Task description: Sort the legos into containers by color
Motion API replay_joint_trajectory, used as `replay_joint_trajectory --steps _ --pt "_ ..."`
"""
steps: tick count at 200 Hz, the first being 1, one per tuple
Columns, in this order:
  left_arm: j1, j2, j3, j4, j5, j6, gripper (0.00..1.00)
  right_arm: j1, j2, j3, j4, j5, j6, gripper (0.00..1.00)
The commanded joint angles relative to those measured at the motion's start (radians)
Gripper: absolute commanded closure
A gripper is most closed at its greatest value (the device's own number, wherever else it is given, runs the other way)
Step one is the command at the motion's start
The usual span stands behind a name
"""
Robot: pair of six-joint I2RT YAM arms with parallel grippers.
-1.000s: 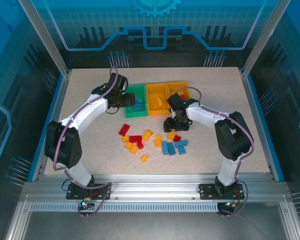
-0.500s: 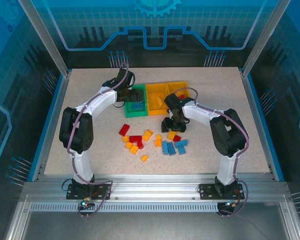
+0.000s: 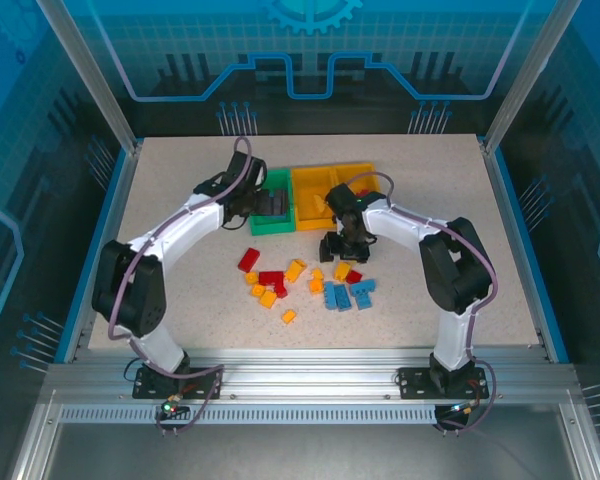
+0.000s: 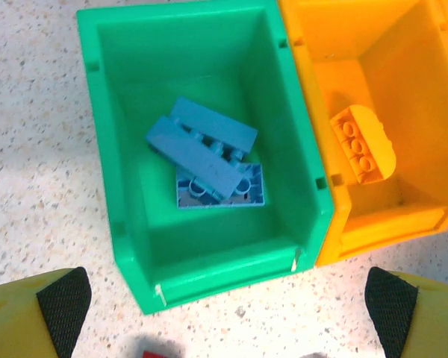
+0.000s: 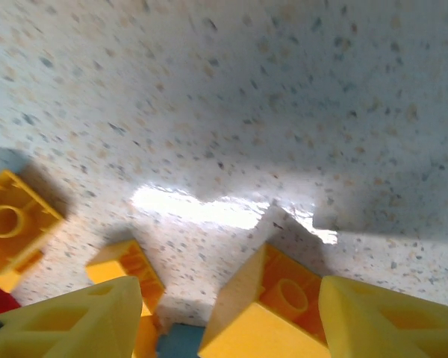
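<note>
Left jaws spread wide over the green bin (image 4: pixel 112 186); right jaws low on the desk (image 3: pixel 430 180) around a yellow lego (image 5: pixel 272 313).

The left arm (image 3: pixel 190 215) reaches to the bin row at the far middle of the desk. Its black pads (image 4: pixel 63 302) stand far apart with nothing between them. Three blue legos (image 4: pixel 209 160) lie heaped in the green bin, and one orange lego (image 4: pixel 362 145) lies in the orange bin (image 4: pixel 373 74) joined to it. The right jaws stand half spread with the tilted yellow lego between them; whether they pinch it, I cannot tell. Two more yellow legos (image 5: pixel 11 224) lie just beside. The other loose legos (image 3: pixel 310 280), red, blue and orange, lie scattered near the bins at mid-desk.
</note>
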State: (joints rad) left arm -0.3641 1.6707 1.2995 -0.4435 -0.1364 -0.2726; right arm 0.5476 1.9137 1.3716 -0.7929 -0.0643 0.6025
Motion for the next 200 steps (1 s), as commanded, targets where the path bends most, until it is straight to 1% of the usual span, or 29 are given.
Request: replay_joint_trajectory --steps 1,25,47,67,77,89,114,148,200 --pt "0.000 -0.071 -0.081 0.016 -0.021 -0.032 0.01 0.031 0.018 0.060 -0.048 -0.007 -0.007 0.35" --pt "-0.001 -0.136 -0.167 0.014 -0.018 -0.047 0.01 0.041 0.013 0.057 -0.105 0.054 -0.090 0.35" --pt "-0.001 -0.192 -0.235 0.015 -0.002 -0.059 0.01 0.061 -0.008 0.030 -0.114 0.108 -0.213 0.32" --pt "-0.001 -0.240 -0.285 0.015 0.013 -0.079 0.01 0.076 -0.025 -0.005 -0.097 0.179 -0.353 0.29" --pt "-0.001 -0.267 -0.307 0.016 0.021 -0.092 0.01 0.078 -0.035 -0.018 -0.081 0.195 -0.412 0.28" --pt "0.000 -0.298 -0.334 0.021 0.028 -0.103 0.01 0.078 -0.055 -0.033 -0.049 0.183 -0.463 0.26" --pt "-0.001 -0.341 -0.374 0.018 0.022 -0.110 0.01 0.081 -0.093 -0.048 0.000 0.117 -0.550 0.23" --pt "0.000 -0.353 -0.405 0.006 0.029 -0.125 0.01 0.083 -0.099 -0.063 -0.030 0.082 -0.658 0.23" --pt "-0.001 -0.356 -0.433 0.011 0.036 -0.143 0.01 0.086 -0.064 -0.086 -0.031 0.096 -0.720 0.27"
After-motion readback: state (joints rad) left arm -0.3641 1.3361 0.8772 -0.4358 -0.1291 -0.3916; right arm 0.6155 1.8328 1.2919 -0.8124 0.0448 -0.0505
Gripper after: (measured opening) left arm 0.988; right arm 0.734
